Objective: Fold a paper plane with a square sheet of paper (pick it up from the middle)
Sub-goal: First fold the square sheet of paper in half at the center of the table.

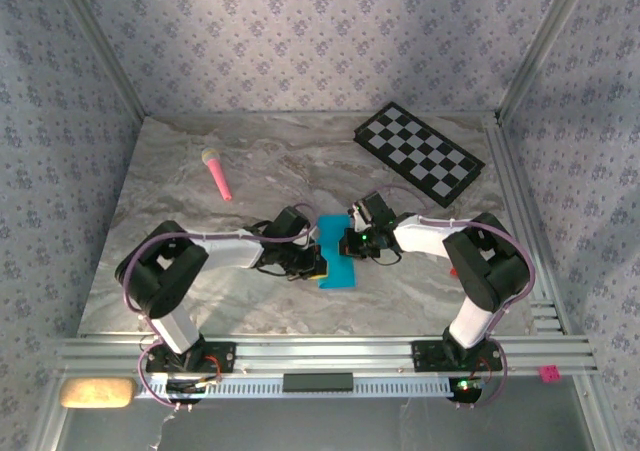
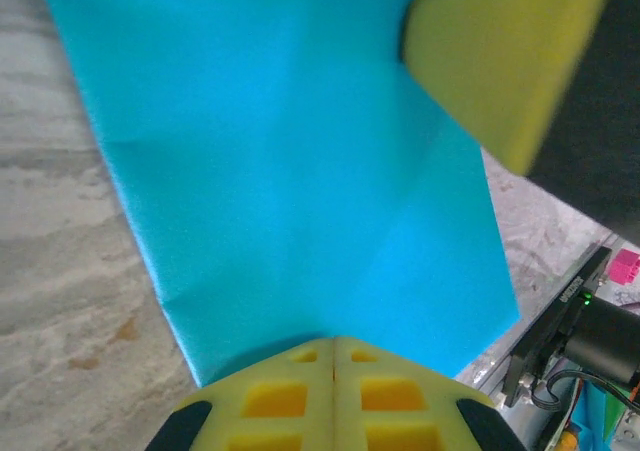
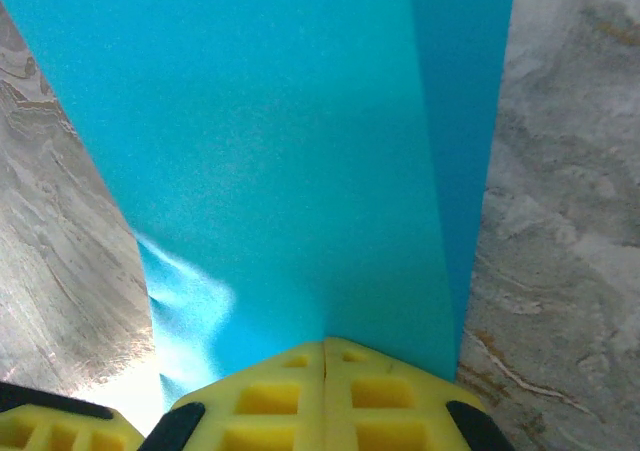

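nearest me, the left claw (image 2: 333,356) is closed all the way, tips planted on the paper (image 2: 300,171). right claw (image 3: 325,356) same deal, fully closed with its tips on the opposite side of the sheet. i can't tell if either has an edge nipped between the pads or is only pressing down. the paper sits mid table (image 1: 200,291), right between the two claws, narrowed to a strip with creases and a doubled layer along one side.

my read: it's featherlight, floppy and slick on that marble top, so it'll skid or buckle if i shove it. creases should hold, but it'll wrinkle or tear easy. i'd pin one side flat and take the free long edge near its middle, not a corner.

further back, the pink stick (image 1: 217,174) and the board (image 1: 420,153) are well clear.
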`<control>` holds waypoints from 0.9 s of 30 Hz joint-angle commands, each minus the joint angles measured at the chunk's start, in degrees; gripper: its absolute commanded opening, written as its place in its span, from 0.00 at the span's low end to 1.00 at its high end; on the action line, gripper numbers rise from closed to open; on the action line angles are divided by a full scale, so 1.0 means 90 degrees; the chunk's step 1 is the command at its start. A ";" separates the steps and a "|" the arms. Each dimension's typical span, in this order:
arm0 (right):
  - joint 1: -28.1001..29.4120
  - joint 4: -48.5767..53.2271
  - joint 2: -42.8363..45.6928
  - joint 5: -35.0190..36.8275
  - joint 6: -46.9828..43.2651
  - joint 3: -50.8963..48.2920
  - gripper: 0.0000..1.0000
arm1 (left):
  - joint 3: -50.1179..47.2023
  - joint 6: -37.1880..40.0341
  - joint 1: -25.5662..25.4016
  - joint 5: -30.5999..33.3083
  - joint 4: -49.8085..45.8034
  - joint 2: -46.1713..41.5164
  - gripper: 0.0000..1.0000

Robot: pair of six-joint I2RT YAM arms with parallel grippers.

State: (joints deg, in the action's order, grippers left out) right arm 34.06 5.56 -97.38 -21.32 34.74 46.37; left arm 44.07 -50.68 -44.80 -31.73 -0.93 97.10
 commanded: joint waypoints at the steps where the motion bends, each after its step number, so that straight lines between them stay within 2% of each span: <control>1: 0.0073 0.0814 -0.0374 0.0668 0.0057 -0.0399 0.00 | -0.0218 0.0022 -0.0053 -0.0124 0.0017 0.0271 0.00; 11: 0.0073 0.0750 -0.0432 0.0709 0.0086 -0.0446 0.00 | -0.0210 0.0752 -0.0032 0.0055 -0.0930 0.0126 0.00; 27: 0.0073 0.0777 -0.0426 0.0733 0.0089 -0.0471 0.00 | -0.0425 0.1095 -0.0169 0.0010 -0.1162 -0.0289 0.01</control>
State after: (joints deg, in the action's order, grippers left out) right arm 34.28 4.27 -97.27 -21.28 35.14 45.71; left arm 41.80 -42.83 -45.52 -31.88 -5.21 95.55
